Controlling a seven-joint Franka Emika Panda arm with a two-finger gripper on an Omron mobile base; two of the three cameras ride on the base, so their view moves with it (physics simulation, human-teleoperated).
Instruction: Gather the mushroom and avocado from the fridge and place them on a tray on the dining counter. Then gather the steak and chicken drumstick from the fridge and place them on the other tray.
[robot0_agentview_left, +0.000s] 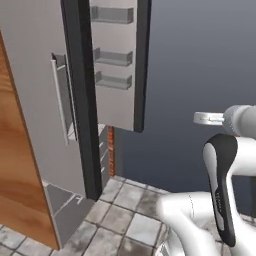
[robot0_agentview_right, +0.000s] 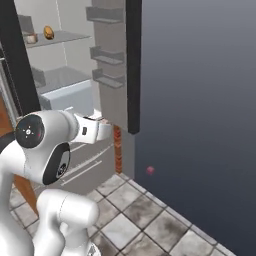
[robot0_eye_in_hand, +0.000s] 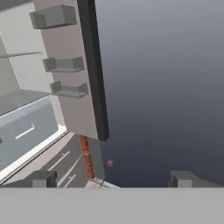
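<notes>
The fridge (robot0_agentview_left: 40, 100) stands with its left door open and its right door (robot0_agentview_right: 112, 90) swung open, several small bins on the door's inside. On an upper shelf inside lie a tan-brown lump, probably the chicken drumstick (robot0_agentview_right: 48, 32), and a small pale thing that may be the mushroom (robot0_agentview_right: 31, 38). My gripper (robot0_eye_in_hand: 113, 181) is open with nothing between its fingertips (robot0_eye_in_hand: 43, 178), and it hangs in front of the right door's edge (robot0_eye_in_hand: 94, 70), short of the shelves. Avocado, steak, both trays and the dining counter are out of view.
A wooden panel (robot0_agentview_left: 15, 165) flanks the fridge on the left. A clear drawer (robot0_agentview_right: 70, 100) sits low inside. Grey floor tiles (robot0_agentview_left: 125, 210) run past a red brick strip (robot0_agentview_right: 117, 142). A small pinkish-red spot (robot0_eye_in_hand: 110, 163) floats in the dark space on the right.
</notes>
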